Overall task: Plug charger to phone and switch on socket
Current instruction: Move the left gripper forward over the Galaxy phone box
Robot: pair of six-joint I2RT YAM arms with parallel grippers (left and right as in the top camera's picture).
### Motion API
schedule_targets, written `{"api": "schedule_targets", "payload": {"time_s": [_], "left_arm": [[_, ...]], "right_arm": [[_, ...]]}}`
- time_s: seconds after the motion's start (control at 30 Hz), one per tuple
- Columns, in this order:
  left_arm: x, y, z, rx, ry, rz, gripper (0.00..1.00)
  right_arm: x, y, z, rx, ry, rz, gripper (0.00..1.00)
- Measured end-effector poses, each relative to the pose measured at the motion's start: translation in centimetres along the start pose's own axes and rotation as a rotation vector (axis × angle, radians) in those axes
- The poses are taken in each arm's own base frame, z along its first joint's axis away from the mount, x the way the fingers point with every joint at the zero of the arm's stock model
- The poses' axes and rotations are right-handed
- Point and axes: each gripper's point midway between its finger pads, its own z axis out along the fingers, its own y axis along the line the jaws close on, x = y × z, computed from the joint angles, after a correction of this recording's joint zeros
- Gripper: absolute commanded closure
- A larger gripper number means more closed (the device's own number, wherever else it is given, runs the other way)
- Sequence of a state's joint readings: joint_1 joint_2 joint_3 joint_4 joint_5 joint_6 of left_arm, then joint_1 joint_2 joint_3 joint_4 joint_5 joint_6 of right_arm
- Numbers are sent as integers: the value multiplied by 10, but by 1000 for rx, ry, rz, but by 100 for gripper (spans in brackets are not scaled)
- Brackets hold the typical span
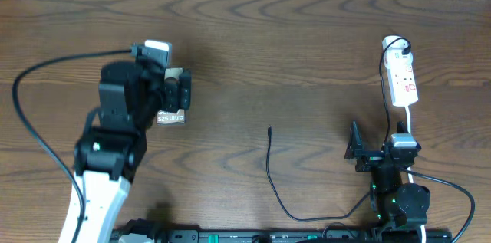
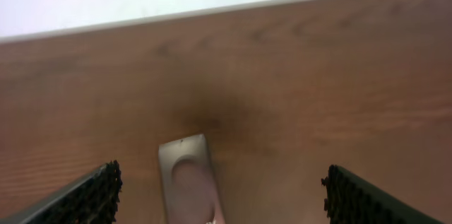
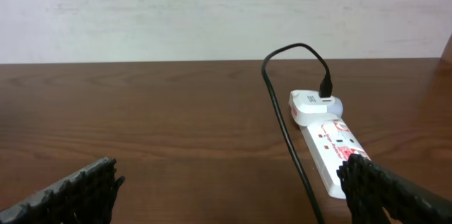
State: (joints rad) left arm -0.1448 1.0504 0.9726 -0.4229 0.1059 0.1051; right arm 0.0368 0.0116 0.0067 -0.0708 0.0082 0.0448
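Fingers first: L fingers (image 2: 92, 194) stand wide apart w/ nothing gripped, straddling the phone (image 2: 189, 185). Its pale end shows between them, low in the L wrist view, w/ a gap on each side. Overhead, the phone is upper left of frame, mostly hidden under the L arm (image 1: 115, 113), w/ only the "S25 Ultra" print clear. R fingers (image 3: 385, 189) are spread wide & empty too, low right of the overhead frame, just below the socket (image 1: 403, 78) at upper right. The charger (image 1: 268, 159) lies loose on the worktop (image 1: 307, 28), tip near mid-frame, well apart from phone & R fingers. I reckon the step in hand is securing the phone. It sits a bit left of centre btwn the L fingers, so I'd re-centre, come down square, close on the long edges & leave the port end free. Can't tell which end has the port. After that the R fingers should take the charger close behind its tip so it doesn't flop.
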Motion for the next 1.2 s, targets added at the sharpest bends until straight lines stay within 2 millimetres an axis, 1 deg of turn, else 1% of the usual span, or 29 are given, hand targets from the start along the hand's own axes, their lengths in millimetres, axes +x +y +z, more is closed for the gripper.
{"api": "schedule_targets", "payload": {"time_s": [0.13,0.37,0.47,0.53,0.7,0.8,1.0,1.2], "left_arm": [[1,15,5,-34,112,-54,10],[-2,47,9,-101,226,-159,10],[4,57,16,-119,281,-191,10],[12,62,22,-126,327,-207,10],[43,65,42,-125,470,-232,10],[56,65,55,-120,521,-238,10],[70,66,68,-115,574,-244,10],[73,66,71,-114,586,-245,10]], "right_arm": [[0,0,0,0,0,0,1],[0,0,0,0,0,0,1],[0,0,0,0,0,0,1],[0,0,0,0,0,0,1],[0,0,0,0,0,0,1],[0,0,0,0,0,0,1],[0,0,0,0,0,0,1],[0,0,0,0,0,0,1]]}}
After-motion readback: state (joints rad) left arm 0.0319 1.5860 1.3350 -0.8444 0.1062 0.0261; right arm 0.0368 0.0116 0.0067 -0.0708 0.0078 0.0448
